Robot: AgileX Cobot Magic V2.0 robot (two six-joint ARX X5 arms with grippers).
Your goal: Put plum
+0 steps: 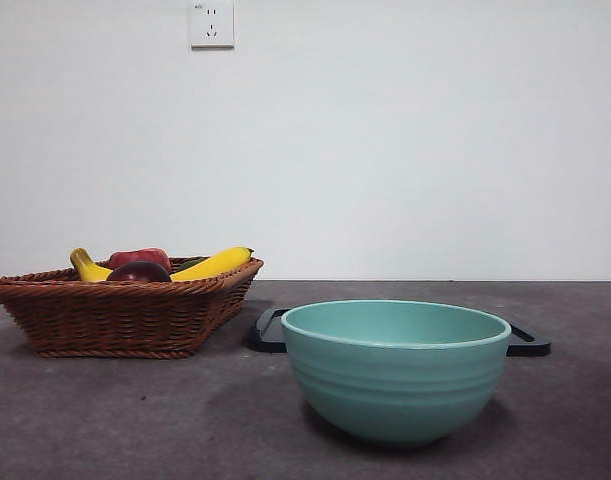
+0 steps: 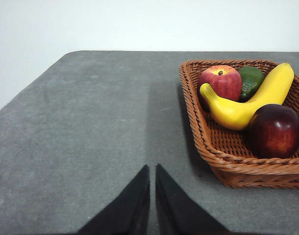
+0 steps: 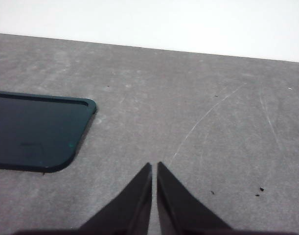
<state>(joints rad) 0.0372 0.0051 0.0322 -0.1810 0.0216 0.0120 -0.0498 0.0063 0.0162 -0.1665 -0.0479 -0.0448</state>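
Nearest stands one teal bowl on the grey desk, with one dark flat tray behind it. One plum, round, smooth, dark maroon, lies in the wicker basket, touching 1 banana; 1 red apple and 1 green fruit sit beyond. Left gripper and right gripper: jaws pressed together, over bare desk, nothing held.

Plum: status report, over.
Left gripper shut, short of basket. Right gripper shut, idle. Plum in basket beside banana; nothing in the way.
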